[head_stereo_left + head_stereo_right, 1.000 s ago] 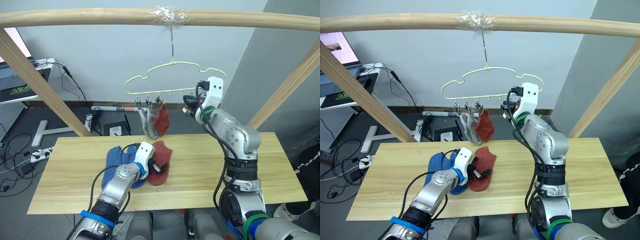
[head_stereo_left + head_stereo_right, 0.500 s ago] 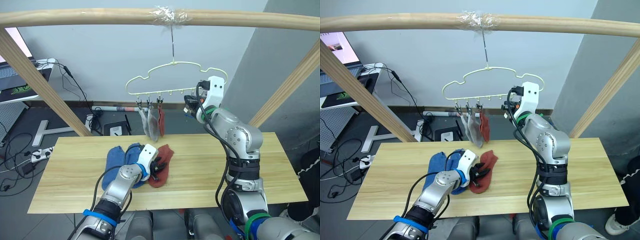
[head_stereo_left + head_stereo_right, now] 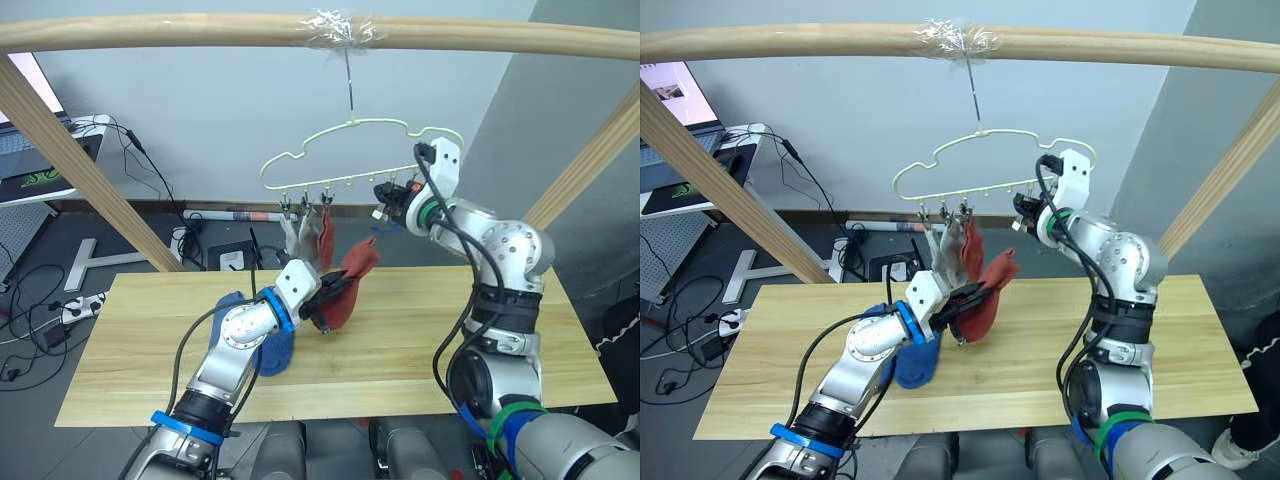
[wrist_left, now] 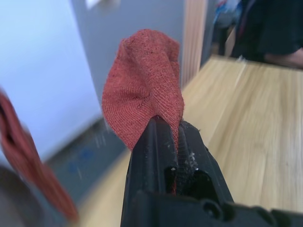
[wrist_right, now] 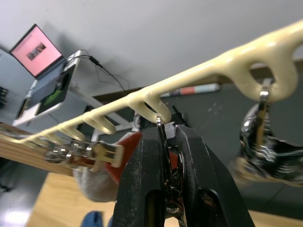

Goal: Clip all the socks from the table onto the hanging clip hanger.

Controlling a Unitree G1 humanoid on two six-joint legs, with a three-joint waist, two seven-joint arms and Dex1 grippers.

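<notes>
My left gripper (image 3: pixel 327 292) is shut on a rust-red sock (image 3: pixel 350 282) and holds it up above the table (image 3: pixel 450 330), just below the clip hanger (image 3: pixel 300 152). In the left wrist view the sock (image 4: pixel 142 90) bunches out from between the black fingers (image 4: pixel 151 146). Grey socks (image 3: pixel 296 236) and another rust-red sock (image 3: pixel 325 232) hang from clips on the hanger's left side. Two blue socks (image 3: pixel 262 345) lie on the table under my left arm. My right gripper (image 5: pixel 165 130) is shut on a small metal clip (image 5: pixel 161 124) under the cream wire (image 5: pixel 213 64).
The hanger hooks over a thick wooden rail (image 3: pixel 200 32) carried by slanted wooden posts (image 3: pixel 70 160) on both sides. A small white desk with a laptop (image 3: pixel 25 170) stands at the far left. Cables (image 3: pixel 30 320) lie on the floor behind the table.
My left gripper shut on the rust-red sock and lifted it off the table toward the hanger. The hanger swung a little to the right along with my right gripper.
</notes>
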